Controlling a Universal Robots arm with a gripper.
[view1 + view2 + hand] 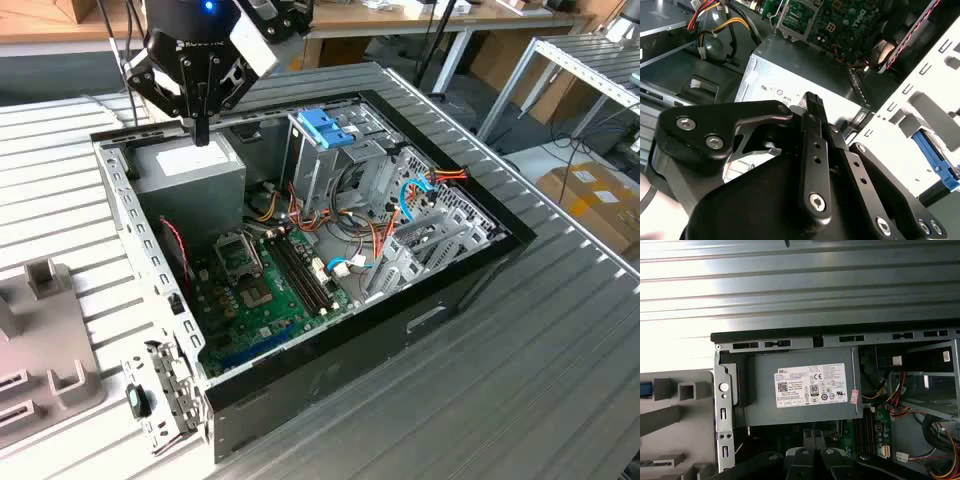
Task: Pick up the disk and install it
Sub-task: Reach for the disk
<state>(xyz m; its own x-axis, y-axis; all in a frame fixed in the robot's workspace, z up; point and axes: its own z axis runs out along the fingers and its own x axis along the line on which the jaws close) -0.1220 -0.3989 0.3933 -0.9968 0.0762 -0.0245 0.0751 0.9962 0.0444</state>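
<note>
As the hand [201, 135] hovers over the power-supply box [190, 182], it grips nothing.

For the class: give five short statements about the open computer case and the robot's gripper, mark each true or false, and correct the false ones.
1. The gripper hangs over the grey power-supply box. True.
2. The computer case is closed by a side panel. False: it lies open, with the motherboard exposed.
3. A blue plastic bracket sits on top of the tall metal cage. True.
4. The gripper is clamped on a hard drive. False: it is shut with nothing in it.
5. The power-supply box carries a white sticker. True.
</note>
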